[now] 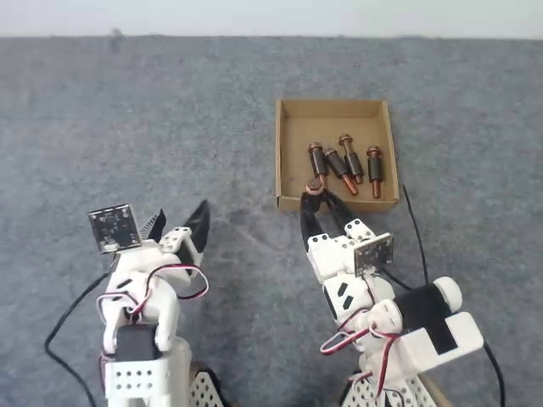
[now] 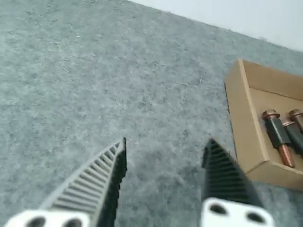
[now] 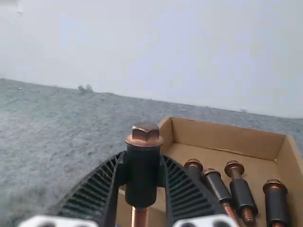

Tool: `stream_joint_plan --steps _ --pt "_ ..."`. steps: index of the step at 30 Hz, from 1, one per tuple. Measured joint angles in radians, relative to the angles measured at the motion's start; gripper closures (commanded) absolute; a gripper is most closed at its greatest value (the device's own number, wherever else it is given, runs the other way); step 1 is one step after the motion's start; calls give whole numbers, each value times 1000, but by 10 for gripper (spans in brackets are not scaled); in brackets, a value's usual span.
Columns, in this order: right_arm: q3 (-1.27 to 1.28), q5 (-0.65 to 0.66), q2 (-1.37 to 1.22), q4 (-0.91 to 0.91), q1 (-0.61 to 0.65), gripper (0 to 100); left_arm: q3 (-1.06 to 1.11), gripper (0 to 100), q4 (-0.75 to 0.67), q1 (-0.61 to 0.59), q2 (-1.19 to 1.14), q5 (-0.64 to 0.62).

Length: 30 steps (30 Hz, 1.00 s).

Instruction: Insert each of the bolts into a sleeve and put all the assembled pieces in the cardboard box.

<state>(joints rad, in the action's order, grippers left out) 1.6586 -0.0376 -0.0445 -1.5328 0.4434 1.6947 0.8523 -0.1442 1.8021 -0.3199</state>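
The left arm (image 1: pixel 140 309) sat folded low, its wrist tipped forward. The left gripper (image 1: pixel 181 217) pointed ahead with its two fingers spread wide and nothing between them. The right arm (image 1: pixel 373 318) stretched further forward, angled slightly toward the left arm's side. The right gripper (image 1: pixel 316 199) was closed around a sleeved bolt (image 3: pixel 141 177), held head-up between its fingers.
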Motion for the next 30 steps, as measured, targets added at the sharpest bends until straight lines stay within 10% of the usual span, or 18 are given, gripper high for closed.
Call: stream_joint_plan --steps 23,30 --pt "-49 0 20 6 -130 992 0 961 183 -153 0 -2" --pt "-74 0 242 301 -141 992 0 961 184 -153 0 -2"
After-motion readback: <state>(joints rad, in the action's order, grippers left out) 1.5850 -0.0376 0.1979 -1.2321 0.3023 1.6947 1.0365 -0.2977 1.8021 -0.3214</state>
